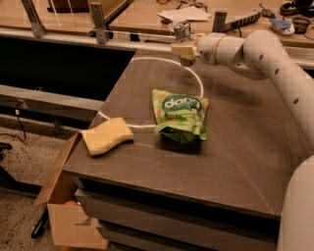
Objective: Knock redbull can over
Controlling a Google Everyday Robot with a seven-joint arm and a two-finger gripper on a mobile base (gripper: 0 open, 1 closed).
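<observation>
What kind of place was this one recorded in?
Probably a robotics lab or workshop: a dark table marked with a white arc, benches behind strewn with papers and cables, a cardboard box on the floor. The hand is at the redbull can by the table's far edge.

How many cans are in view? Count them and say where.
1. The can is held up near the table's far edge, the hand level with its middle. No other shows.

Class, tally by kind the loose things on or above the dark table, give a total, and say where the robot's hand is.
drink can: 1
green snack bag: 1
yellow sponge: 1
Total: 3
The hand is at the drink can, by the far edge of the table.
</observation>
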